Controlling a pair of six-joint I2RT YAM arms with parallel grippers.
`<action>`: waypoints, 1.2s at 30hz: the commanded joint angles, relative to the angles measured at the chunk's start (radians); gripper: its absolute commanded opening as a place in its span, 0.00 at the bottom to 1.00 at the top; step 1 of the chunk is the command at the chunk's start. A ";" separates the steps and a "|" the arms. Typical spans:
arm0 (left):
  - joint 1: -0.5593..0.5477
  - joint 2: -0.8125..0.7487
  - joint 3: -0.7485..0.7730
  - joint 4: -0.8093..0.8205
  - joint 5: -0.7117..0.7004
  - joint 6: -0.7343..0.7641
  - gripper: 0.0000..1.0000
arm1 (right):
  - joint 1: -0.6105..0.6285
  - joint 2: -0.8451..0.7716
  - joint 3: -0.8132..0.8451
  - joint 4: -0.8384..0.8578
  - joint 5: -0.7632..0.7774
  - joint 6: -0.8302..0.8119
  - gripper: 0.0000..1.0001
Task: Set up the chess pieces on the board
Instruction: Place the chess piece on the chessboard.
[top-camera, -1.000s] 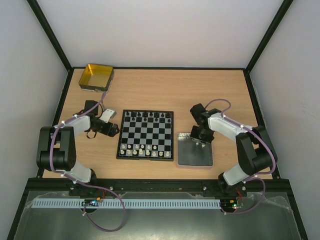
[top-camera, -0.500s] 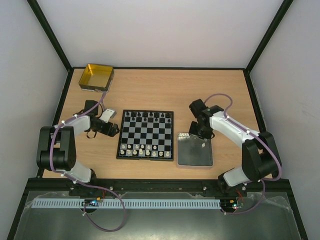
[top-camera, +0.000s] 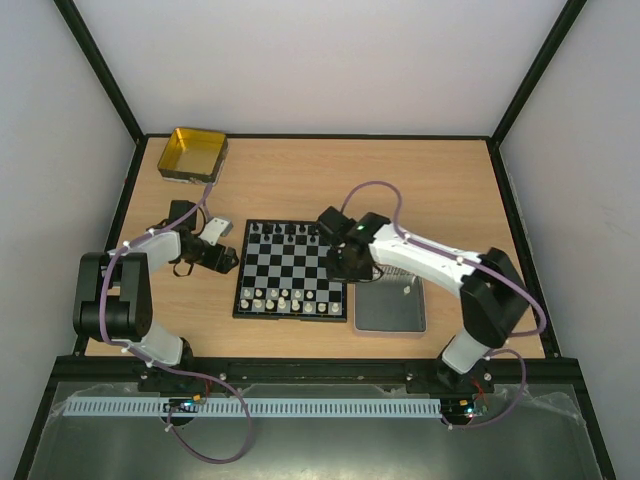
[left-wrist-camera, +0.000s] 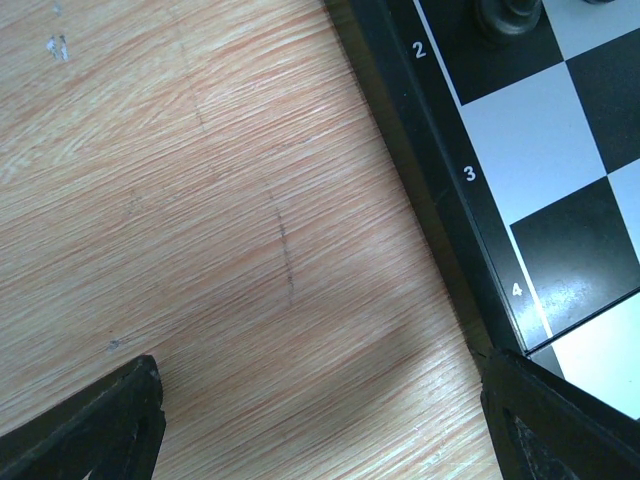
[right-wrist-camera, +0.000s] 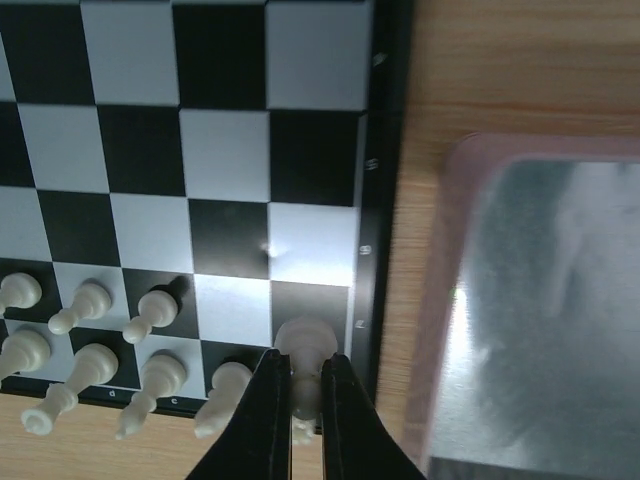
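The rounded base of the white piece (right-wrist-camera: 305, 340) showed in the right claw (right-wrist-camera: 303, 360); the rest was partly hidden between its fingers (right-wrist-camera: 262, 420), its kind unclear. Right of that claw the tray (right-wrist-camera: 540, 300) was blurred and cut by the edge. The left claw (left-wrist-camera: 320, 400) showed just two finger corners; ahead of it, a black piece (left-wrist-camera: 508, 12) was cut off at the top.

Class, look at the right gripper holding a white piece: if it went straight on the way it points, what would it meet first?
Probably the board: the right gripper, shut on a white piece, points down at a bare dark square by its edge. Height is unclear.
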 joint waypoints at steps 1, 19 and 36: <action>-0.001 0.012 -0.004 -0.043 0.005 0.004 0.87 | 0.062 0.088 0.062 0.002 0.001 0.034 0.02; 0.004 0.007 -0.002 -0.045 0.016 0.010 0.87 | 0.120 0.226 0.106 0.034 -0.039 0.033 0.02; 0.005 0.010 -0.001 -0.046 0.020 0.011 0.87 | 0.121 0.260 0.086 0.047 -0.053 0.026 0.02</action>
